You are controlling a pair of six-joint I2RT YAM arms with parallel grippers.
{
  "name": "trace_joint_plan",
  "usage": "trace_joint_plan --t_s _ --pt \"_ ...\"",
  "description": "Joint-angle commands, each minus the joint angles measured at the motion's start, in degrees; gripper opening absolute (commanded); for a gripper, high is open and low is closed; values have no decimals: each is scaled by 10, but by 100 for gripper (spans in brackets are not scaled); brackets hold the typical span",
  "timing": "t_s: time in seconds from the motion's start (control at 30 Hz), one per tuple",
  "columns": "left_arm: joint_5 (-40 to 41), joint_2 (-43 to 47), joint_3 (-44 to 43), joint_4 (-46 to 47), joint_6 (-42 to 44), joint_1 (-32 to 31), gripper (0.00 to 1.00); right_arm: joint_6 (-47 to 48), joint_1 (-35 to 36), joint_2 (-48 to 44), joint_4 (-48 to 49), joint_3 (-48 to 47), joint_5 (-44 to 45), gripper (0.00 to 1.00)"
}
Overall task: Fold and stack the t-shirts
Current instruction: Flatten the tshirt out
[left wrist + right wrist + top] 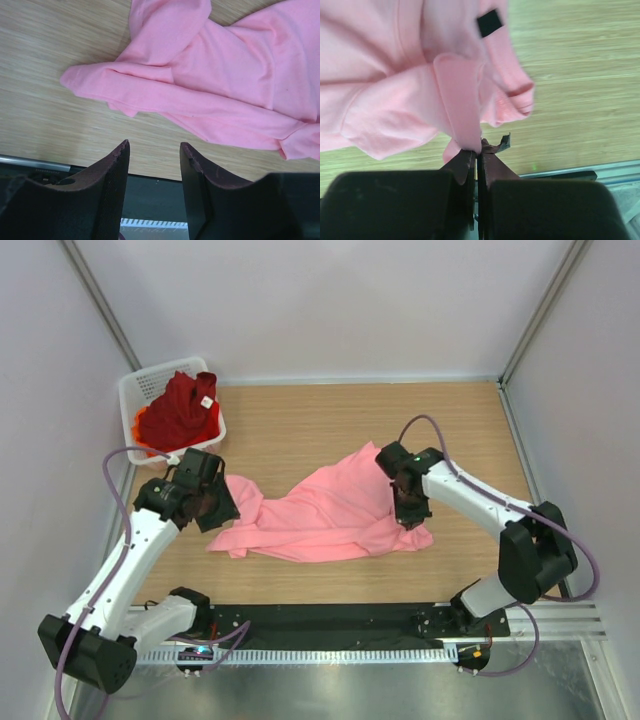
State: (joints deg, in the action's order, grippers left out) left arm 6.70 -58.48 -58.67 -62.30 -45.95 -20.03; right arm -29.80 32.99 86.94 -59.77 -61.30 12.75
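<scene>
Well, nearest to me a black mounting strip (pixel 330 618) runs along the front of the light wooden table (pixel 300 430), with both arm bases on it. Just beyond it lies the light pink soft cloth t-shirt (pixel 330 510), rumpled and spread across the middle of the boards, its near edge ragged from left to right.

At the shirt's right end the right gripper (pixel 479 150) has its jaws pressed together on a fold of the pink cloth. A small black label (pixel 489 22) shows on the shirt past that fold. At the shirt's left end the left gripper (pixel 152 147) hangs with its jaws partly apart and nothing between them, just short of the shirt's nearest flap and clear of it.

Bare wood shows on the near side of the shirt, to its right, and in a broad band beyond it. Well beyond the shirt's left end, in the back corner, a white plastic mesh basket (pixel 135 390) holds a dark red t-shirt (pixel 180 410) with a small white tag (pixel 207 401). It is heaped over an orange t-shirt (pixel 143 430) that peeps out at the basket's near edge.
</scene>
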Motion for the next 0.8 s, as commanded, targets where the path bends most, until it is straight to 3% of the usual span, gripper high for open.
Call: trace_joint_plan --t_s 0.0,0.37,0.57,0.6,0.73,0.77 --pt "-16 -7 -1 22 10 -2 47 29 -58 -49 -47 -47 12 1" --pt "-61 -36 44 54 -37 -1 52 81 -317 -109 -86 -51 28 1" --pt "-63 -52 58 54 -62 2 51 71 -341 -100 -76 -69 -4 1" --pt "-95 -58 64 59 -69 1 50 72 -341 -94 -73 -66 -26 1" --pt "-200 -53 143 135 -140 -4 33 79 -340 -94 -61 -45 -55 1" --pt "-198 -51 165 149 -147 -30 32 81 -340 -94 -59 -43 -58 1"
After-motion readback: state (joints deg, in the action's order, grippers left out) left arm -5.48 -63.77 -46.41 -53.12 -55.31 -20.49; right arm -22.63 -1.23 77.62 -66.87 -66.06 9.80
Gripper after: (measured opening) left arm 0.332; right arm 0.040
